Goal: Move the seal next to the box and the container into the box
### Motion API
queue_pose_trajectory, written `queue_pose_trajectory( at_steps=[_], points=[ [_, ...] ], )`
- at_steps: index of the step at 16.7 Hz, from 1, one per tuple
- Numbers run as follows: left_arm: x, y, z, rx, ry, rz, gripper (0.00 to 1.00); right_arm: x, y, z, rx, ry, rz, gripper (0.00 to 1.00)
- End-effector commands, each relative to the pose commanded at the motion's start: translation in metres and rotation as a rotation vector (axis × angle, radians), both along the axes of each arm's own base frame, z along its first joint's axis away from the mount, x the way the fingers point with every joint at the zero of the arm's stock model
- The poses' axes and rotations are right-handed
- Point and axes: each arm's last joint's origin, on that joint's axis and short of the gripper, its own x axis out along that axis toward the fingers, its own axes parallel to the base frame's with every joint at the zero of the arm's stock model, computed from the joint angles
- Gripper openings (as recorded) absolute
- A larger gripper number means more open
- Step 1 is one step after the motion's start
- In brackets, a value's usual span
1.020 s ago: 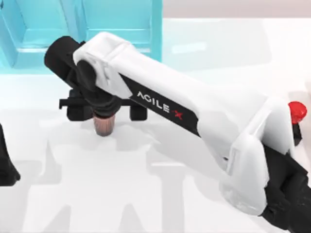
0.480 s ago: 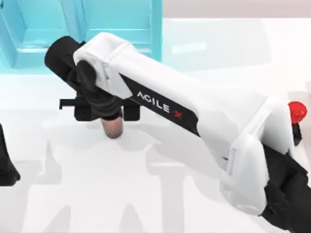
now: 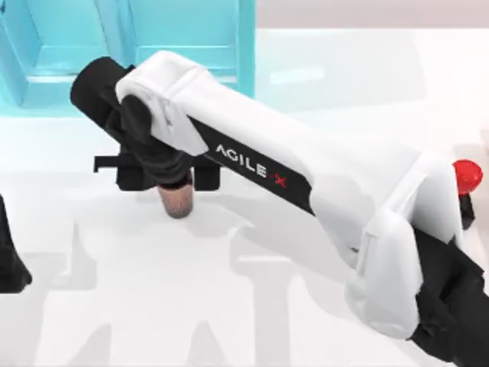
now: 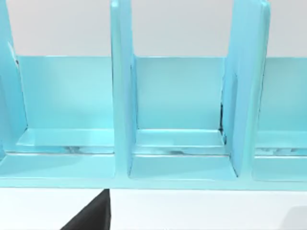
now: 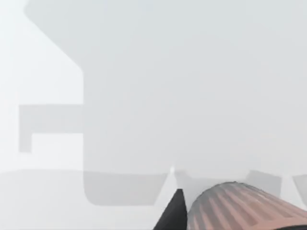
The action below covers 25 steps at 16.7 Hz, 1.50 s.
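The brownish-copper container hangs just under my right gripper, which reaches across to the table's left and is shut on it. The right wrist view has the container's ribbed side close up, beside one dark finger. The turquoise box stands at the back left, just behind the gripper. Its compartments face the left wrist camera. The seal, with its red knob on a black base, stands at the table's far right, partly hidden behind my right arm.
My left arm is parked at the left edge of the table. The right arm's white links stretch diagonally over the middle of the table. White tabletop lies in front.
The right gripper's fingers have drawn in on the container, and gripper and container have shifted slightly right and toward the front. Nothing has moved in the last half second.
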Motion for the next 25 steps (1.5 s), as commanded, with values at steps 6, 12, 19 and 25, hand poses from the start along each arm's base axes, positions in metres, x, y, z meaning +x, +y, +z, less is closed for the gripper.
queue_pose_trajectory(
  at_steps=[6, 12, 19, 25],
  points=[
    [0.000, 0.000, 0.000, 0.000, 0.000, 0.000, 1.00, 0.007, -0.026, 0.035, 0.002, -0.003, 0.016, 0.00],
    [0.000, 0.000, 0.000, 0.000, 0.000, 0.000, 1.00, 0.000, -0.087, 0.091, 0.000, 0.003, -0.014, 0.00],
    [0.000, 0.000, 0.000, 0.000, 0.000, 0.000, 1.00, -0.002, -0.098, 0.099, -0.001, 0.000, 0.002, 0.00],
    [0.000, 0.000, 0.000, 0.000, 0.000, 0.000, 1.00, 0.026, -0.161, 0.107, -0.018, 0.039, 0.000, 0.00]
  ],
)
